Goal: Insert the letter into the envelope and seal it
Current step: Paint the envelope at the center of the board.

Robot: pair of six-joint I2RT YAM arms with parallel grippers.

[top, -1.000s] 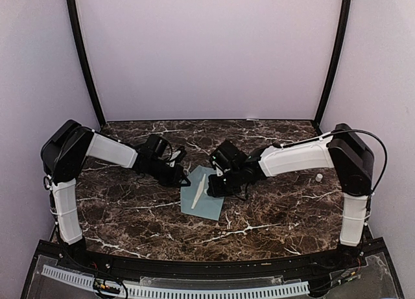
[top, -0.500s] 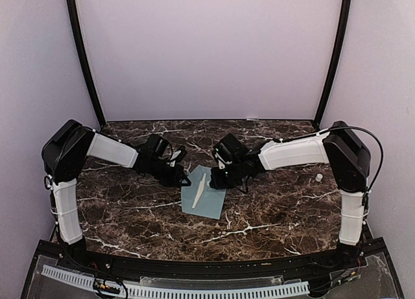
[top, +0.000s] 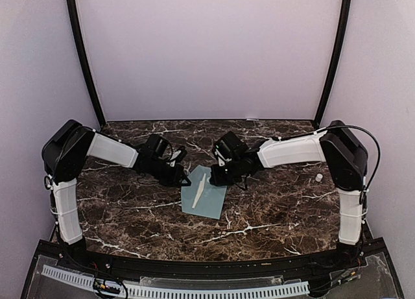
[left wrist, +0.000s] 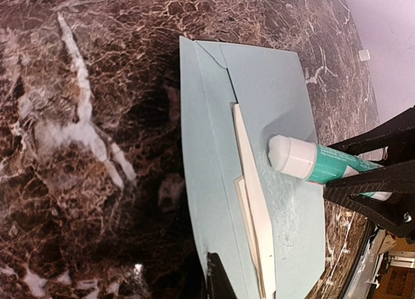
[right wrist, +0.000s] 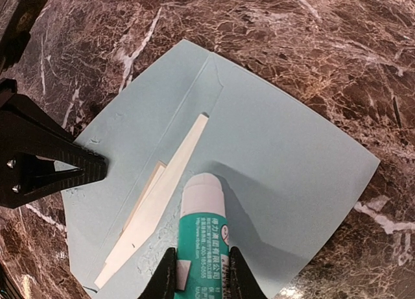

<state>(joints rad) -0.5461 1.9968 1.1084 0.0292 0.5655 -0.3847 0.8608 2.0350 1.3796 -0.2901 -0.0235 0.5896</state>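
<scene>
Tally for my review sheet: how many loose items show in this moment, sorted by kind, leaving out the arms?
Pale teal envelope, its cream flap-like strip counted with it: 1
White-and-teal glue stick, clamped in the right gripper: 1
small white piece on the table near the right arm, too small to identify: 1
Total: 3

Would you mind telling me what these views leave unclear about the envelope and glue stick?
Top view: small white object at far right, too small to identify.
Right wrist view: lower end of the glue stick, cut off by the bottom edge.
All views: what lies inside the envelope, covered by its own paper.
</scene>
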